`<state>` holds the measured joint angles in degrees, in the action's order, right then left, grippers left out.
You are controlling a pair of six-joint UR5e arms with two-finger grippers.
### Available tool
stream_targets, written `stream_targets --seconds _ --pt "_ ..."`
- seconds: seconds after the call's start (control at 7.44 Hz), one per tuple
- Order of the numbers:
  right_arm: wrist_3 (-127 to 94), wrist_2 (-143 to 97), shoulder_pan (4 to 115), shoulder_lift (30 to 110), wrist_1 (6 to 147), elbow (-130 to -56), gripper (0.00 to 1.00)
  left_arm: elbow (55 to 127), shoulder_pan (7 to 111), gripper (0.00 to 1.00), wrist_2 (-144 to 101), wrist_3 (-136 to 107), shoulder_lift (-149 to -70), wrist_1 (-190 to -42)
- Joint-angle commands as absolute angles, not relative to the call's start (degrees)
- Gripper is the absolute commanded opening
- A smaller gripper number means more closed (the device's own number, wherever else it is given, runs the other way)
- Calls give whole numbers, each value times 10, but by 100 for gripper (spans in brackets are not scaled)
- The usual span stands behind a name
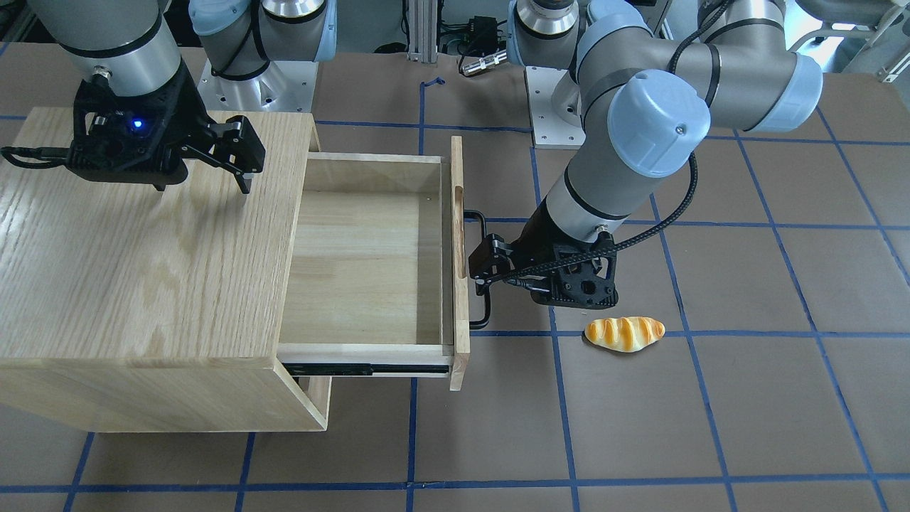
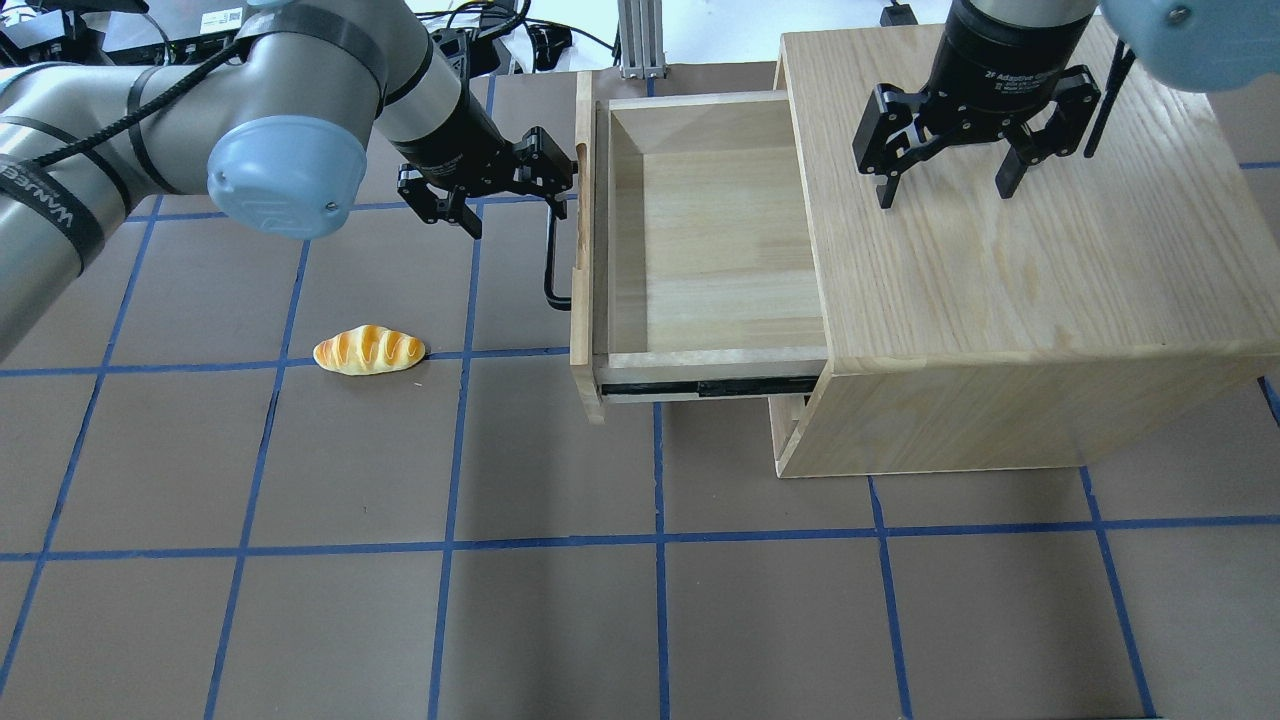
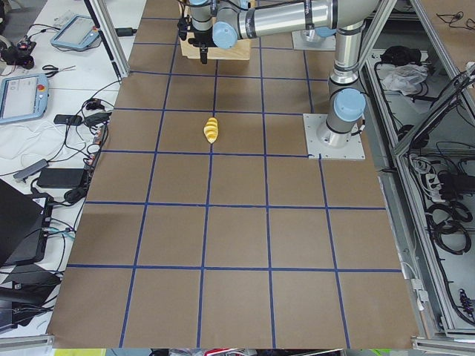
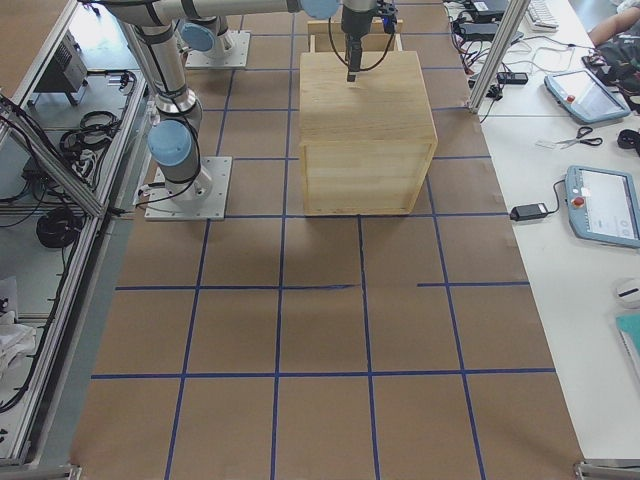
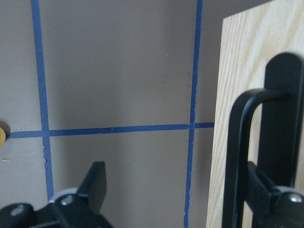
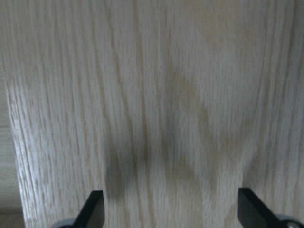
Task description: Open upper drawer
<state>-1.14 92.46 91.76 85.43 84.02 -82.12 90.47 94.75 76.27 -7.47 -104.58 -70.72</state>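
The upper drawer [image 2: 710, 230] stands pulled far out of the oak cabinet [image 2: 1020, 280], its pale tray interior [image 1: 370, 263] empty. Its black bar handle [image 2: 550, 270] runs along the front panel. My left gripper [image 2: 518, 200] is open at the handle's middle. In the left wrist view the handle [image 5: 236, 156] lies just inside one finger [image 5: 268, 190], with the other finger [image 5: 95, 183] well apart. It also shows in the front view [image 1: 479, 270]. My right gripper [image 2: 947, 185] is open and empty just above the cabinet top [image 6: 156, 95].
A yellow bread roll [image 2: 368, 350] lies on the brown mat to the right of the drawer front in the front view [image 1: 624, 333]. A lower drawer front edge [image 2: 785, 420] shows under the open one. Blue tape lines grid the mat.
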Motion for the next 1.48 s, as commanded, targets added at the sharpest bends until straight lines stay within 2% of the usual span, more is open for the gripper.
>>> stream_targets --seconds 0.0,0.67,0.94,1.34 --pt "-11 925 918 854 840 -821 100 904 935 100 764 -67 -1038 -721" --pt "-11 925 918 854 840 -822 100 855 887 100 865 -1 -956 -936" --pt "-11 925 918 854 840 -821 100 855 865 100 914 14 -917 -944" --pt "-11 925 917 854 840 -821 100 857 865 100 908 11 -913 -943"
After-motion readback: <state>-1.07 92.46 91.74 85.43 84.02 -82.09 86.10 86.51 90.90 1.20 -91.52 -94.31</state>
